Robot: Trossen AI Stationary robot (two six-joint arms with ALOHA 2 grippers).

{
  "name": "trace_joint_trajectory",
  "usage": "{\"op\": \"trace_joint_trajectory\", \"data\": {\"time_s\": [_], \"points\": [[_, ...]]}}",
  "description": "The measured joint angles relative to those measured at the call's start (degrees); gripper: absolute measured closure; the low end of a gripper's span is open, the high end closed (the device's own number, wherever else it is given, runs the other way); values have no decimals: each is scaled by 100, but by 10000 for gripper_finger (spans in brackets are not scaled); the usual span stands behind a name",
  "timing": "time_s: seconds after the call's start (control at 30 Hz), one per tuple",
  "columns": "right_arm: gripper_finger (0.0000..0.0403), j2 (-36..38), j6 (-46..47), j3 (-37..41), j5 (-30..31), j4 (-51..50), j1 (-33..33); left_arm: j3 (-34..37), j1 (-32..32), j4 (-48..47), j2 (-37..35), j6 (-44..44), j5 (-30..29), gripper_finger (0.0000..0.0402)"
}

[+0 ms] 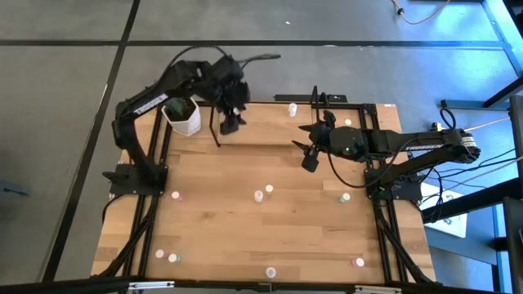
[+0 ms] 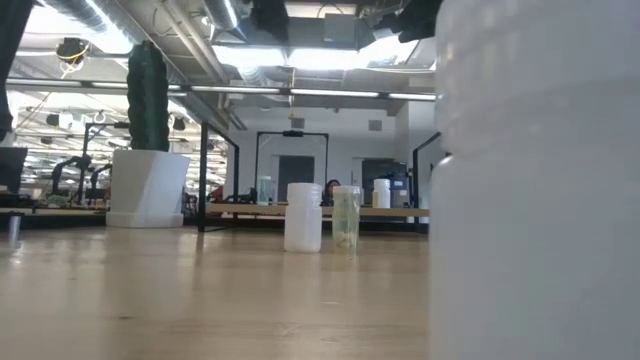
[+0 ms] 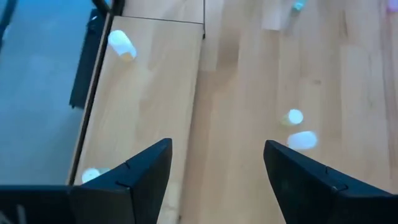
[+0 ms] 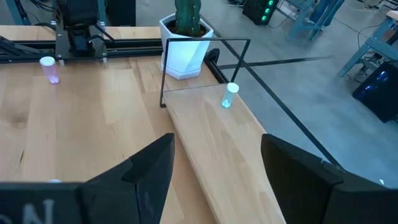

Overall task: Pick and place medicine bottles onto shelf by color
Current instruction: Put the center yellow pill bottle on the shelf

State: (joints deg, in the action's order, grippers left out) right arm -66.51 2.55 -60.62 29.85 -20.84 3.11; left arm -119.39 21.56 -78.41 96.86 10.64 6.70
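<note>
The shelf (image 1: pixel 265 122) is a black wire rack with a light wooden floor, standing along the table's far edge. A small bottle (image 1: pixel 292 109) stands near its right end. The left wrist view shows two pale bottles (image 3: pixel 121 45) (image 3: pixel 91 175) on the shelf floor. The right wrist view shows one with a white top (image 4: pixel 229 96). My left gripper (image 1: pixel 233 122) (image 3: pixel 217 149) hangs open over the shelf's left end, with nothing between its fingers. My right gripper (image 1: pixel 309 159) (image 4: pixel 217 140) waits open by the shelf's right end. Several more bottles (image 1: pixel 258 196) (image 1: pixel 345 197) (image 1: pixel 173 257) stand scattered on the table.
A white hexagonal pot with a cactus (image 1: pixel 181 116) stands at the shelf's left end, close to my left arm. Black rails (image 1: pixel 151 163) (image 1: pixel 384 220) run along both table sides. One bottle (image 2: pixel 540 180) stands right in front of the low camera. A white-topped pink bottle (image 4: pixel 50 68) stands at the left.
</note>
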Motion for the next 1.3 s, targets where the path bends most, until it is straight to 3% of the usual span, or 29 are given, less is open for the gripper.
{"op": "trace_joint_trajectory", "data": {"time_s": [0.2, 0.47, 0.67, 0.9, 1.13, 1.3], "points": [[162, -1, 0, 0, -2, -2, 0, 0, -1056, -133, -114, -1547, -954, 154], [162, -1, -4, 0, -3, 0, 1, 82, -2231, -448, -114, -3487, -1357, 154], [162, -1, 26, 0, -48, 0, 0, 83, -3007, -656, -114, -4652, -2173, 153], [162, -1, 278, 0, -848, 177, 0, 83, -3650, -654, -114, -5255, -2455, 153], [162, -89, -1149, 0, -2038, 281, 0, 83, -4101, -673, -114, -5380, -2618, 153], [162, -300, -1361, 0, -2697, 329, -22, 83, -4271, -823, -114, -5438, -2622, 153]]}}
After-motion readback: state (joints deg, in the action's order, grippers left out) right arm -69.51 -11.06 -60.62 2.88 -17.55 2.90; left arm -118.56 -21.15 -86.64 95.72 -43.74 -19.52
